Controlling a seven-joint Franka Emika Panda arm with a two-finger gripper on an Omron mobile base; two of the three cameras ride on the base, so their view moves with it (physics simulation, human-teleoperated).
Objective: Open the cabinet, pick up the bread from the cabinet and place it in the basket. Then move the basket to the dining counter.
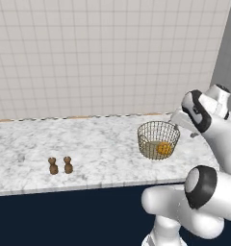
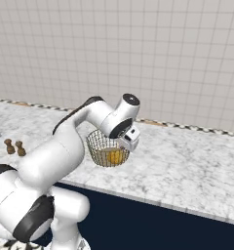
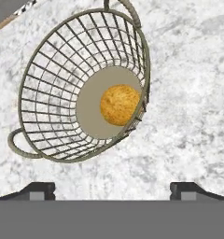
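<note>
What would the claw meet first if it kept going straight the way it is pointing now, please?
Most likely the marble dining counter just beside the basket: the open claw looks down on bare marble, with the basket's rim slightly off its line, though depth is uncertain.

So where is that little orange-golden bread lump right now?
The small round orange-golden bread lies inside the pale gold wire-mesh basket, which stands on the white-grey marble counter, right of two small brown shakers.

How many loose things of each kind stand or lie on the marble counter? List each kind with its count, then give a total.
Round pale-gold wire-mesh basket: 1
Small round orange-golden bread, lying inside the basket: 1
Small brown wooden shakers, standing side by side: 2
Total: 4
</note>
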